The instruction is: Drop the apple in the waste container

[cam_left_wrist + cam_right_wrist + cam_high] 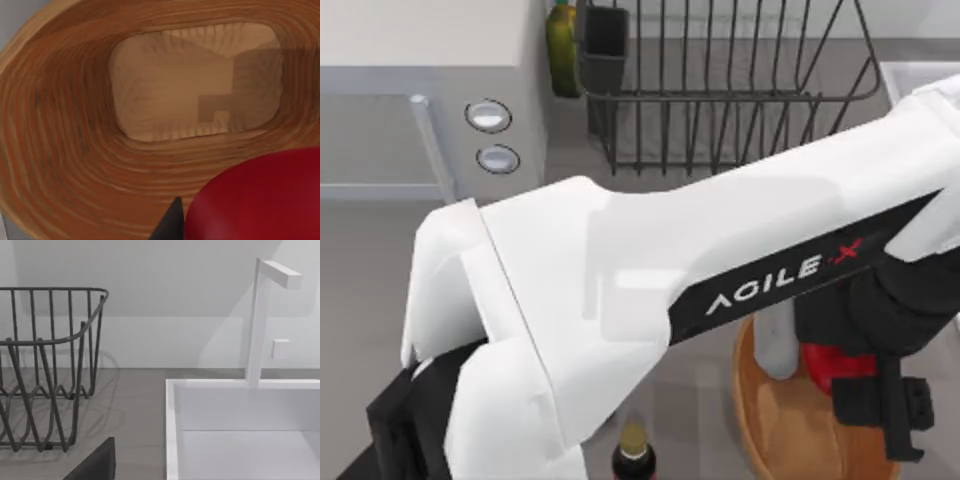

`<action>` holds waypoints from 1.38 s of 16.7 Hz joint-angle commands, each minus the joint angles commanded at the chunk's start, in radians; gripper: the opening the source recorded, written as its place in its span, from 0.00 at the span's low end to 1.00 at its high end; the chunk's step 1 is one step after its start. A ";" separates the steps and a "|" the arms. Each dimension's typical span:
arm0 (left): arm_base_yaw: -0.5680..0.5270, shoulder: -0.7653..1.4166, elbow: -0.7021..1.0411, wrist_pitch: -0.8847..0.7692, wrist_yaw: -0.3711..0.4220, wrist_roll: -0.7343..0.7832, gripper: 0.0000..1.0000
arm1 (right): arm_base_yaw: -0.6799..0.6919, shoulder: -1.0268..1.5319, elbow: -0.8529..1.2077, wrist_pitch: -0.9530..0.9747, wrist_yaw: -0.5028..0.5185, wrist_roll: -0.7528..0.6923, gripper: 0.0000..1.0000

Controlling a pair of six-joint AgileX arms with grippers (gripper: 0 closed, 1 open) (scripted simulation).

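My left arm reaches across the table from the lower left to the lower right of the top view. Its black gripper (850, 388) is shut on the red apple (832, 364) and holds it over the waste container (782, 425), a tan wooden bowl. The left wrist view looks straight down into the waste container (75, 150), with its lighter flat bottom below. The glossy apple (260, 200) hangs above the inner wall, with a dark fingertip (171, 225) beside it. My right arm (938, 100) is out of the top view.
A black wire dish rack (720, 90) stands at the back, with a green bottle (560, 45) to its left. A white appliance with two knobs (490, 115) sits at back left. A dark bottle (633, 452) stands left of the bowl. A white sink (172, 430) with faucet (260, 315) lies at right.
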State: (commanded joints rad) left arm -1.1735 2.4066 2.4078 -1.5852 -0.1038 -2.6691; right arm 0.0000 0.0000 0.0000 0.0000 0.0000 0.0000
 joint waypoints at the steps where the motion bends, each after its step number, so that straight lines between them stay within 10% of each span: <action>1: 0.001 -0.007 -0.023 0.019 -0.001 0.000 0.00 | 0.000 0.000 0.000 0.000 0.000 0.000 1.00; 15: 0.005 -0.077 -0.289 0.222 0.002 0.001 0.00 | 0.000 0.000 0.000 0.000 0.000 0.000 1.00; 23: 0.005 -0.077 -0.289 0.222 0.002 0.001 0.60 | 0.000 0.000 0.000 0.000 0.000 0.000 1.00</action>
State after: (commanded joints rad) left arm -1.1684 2.3300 2.1191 -1.3635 -0.1017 -2.6676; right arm 0.0000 0.0000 0.0000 0.0000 0.0000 0.0000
